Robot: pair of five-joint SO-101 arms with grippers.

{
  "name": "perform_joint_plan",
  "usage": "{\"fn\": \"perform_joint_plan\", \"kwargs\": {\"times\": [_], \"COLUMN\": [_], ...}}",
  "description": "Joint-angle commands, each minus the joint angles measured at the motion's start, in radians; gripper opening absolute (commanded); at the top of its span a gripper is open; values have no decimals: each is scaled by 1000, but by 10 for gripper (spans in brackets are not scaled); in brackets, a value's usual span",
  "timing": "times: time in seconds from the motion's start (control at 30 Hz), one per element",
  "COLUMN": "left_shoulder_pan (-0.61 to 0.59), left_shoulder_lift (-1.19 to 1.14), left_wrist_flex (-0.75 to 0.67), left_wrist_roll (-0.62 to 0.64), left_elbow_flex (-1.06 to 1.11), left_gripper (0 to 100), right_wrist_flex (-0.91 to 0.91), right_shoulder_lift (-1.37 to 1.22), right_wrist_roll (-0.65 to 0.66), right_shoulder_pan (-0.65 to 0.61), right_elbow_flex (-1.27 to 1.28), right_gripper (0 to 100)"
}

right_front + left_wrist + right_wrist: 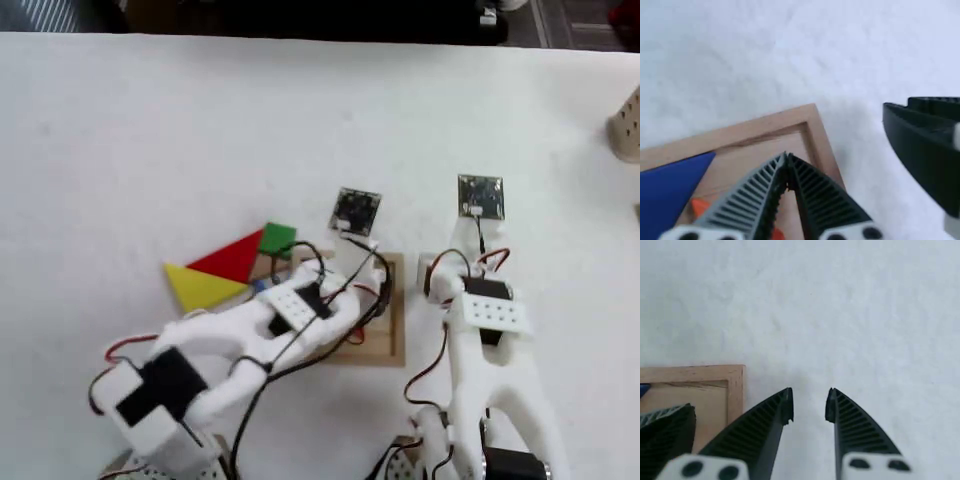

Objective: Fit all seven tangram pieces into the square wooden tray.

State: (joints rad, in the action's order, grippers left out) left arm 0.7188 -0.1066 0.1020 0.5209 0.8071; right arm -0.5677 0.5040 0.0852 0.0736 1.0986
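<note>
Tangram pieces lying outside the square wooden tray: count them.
3: yellow triangle, red triangle and green square, clustered beside the wooden tray; the left arm may hide more.

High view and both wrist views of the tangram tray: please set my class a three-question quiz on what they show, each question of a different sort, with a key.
1. True or false: the right gripper is open and sits over the table, beside the wooden tray.
2. Multiple choice: where does the red triangle lie?
A. Inside the tray
B. On the table, outside the tray
C. Between a gripper's fingers
3. Fill in the blank: the left gripper, above the tray, is ____ (open or shut).

Key: 1 true; 2 B; 3 shut.
</note>
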Motion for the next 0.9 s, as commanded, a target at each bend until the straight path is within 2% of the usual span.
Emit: {"fn": "perform_joint_plan", "kwargs": {"times": [0.0, 0.2, 0.4, 0.73, 0.87], "left_shoulder_pan": [8, 28, 24, 21, 31], "left_shoulder_lift": [15, 113, 183, 196, 216], "left_wrist_flex": [63, 172, 173, 173, 173], "left_wrist_roll": [11, 11, 11, 9, -48], "left_elbow_flex": [-61, 12, 89, 89, 84], "left_gripper": [23, 23, 23, 23, 24], "right_wrist_flex": [22, 22, 22, 22, 22], "right_shoulder_lift": [4, 4, 4, 4, 4], "right_wrist_roll": [28, 28, 28, 28, 28], "right_shoulder_pan": [-10, -10, -10, -10, -10], "right_elbow_flex": [-46, -48, -48, -48, -48], "right_gripper": [119, 119, 119, 119, 119]}}
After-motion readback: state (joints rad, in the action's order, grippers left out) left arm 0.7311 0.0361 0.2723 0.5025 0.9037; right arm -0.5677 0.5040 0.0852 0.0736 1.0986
